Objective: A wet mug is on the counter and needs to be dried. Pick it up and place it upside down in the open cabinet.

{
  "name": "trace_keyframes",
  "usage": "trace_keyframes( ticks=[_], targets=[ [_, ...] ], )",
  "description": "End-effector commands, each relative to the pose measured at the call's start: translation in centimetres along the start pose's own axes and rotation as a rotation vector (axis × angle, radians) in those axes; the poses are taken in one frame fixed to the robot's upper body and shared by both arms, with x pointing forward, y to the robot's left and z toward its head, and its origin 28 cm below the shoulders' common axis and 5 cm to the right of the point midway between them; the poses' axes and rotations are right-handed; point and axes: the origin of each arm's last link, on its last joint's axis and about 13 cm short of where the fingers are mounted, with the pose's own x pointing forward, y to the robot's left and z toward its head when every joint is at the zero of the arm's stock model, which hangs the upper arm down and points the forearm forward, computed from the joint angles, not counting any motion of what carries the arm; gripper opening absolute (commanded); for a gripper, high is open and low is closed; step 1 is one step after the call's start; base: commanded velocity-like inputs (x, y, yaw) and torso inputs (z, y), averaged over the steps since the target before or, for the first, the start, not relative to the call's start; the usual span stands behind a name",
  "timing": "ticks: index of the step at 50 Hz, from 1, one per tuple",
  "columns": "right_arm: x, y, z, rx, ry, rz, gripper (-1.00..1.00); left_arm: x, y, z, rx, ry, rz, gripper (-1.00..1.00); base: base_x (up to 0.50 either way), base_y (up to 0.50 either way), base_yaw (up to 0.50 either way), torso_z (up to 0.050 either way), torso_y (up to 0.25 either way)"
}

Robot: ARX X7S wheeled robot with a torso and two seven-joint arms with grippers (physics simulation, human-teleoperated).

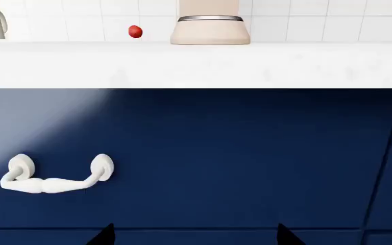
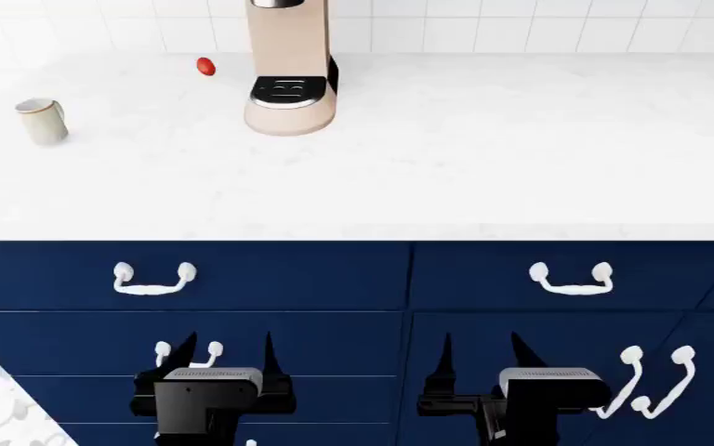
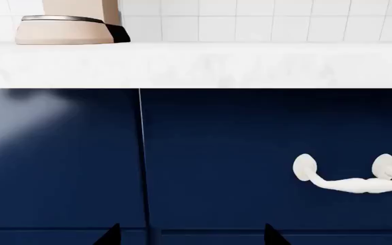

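Both grippers, L point(image 2: 227, 358) & R point(image 2: 479, 356), spread wide, empty; mug point(image 2: 44, 121) upright, counter point(image 2: 482, 158) far-left.

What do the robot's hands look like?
Both are black. The left gripper and the right gripper each have two thin, pointed black fingers sticking up from a blocky black body with a ribbed grey plate on top. No cables or markings show.

The white marbled worktop point(image 2: 482, 149) runs the full width above dark blue drawers. On it stand three things: a cream mug point(image 2: 42, 121) upright far to the left, a small red ball point(image 2: 205, 66) near the tiled wall, and a tall beige coffee machine point(image 2: 290, 70) just beside the ball.
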Motion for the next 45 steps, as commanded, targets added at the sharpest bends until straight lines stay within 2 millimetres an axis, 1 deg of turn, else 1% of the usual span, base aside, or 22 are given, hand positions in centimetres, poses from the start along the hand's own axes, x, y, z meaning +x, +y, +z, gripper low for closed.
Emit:
trace_keyframes(
  ticks=[1,11,45],
  targets=[
    [-0.01,0.02,0.08,-0.003,-0.006,-0.002,1.00,-0.01,0.01,0.01,-0.003,-0.001,0.002,1.00,0.00,0.00,0.00,0.000,0.000],
    [-0.06,-0.04,0.43,-0.019,-0.028,-0.016,1.00,-0.38,0.00,0.24,-0.013,-0.029,-0.002,1.00,0.00,0.00,0.00,0.000,0.000],
    [-0.28,0.04,0.45,-0.037,-0.035,-0.010,1.00,-0.55,0.03,0.40,-0.009,-0.053,0.003,1.00,0.00,0.50,0.00,0.000,0.000]
  ],
)
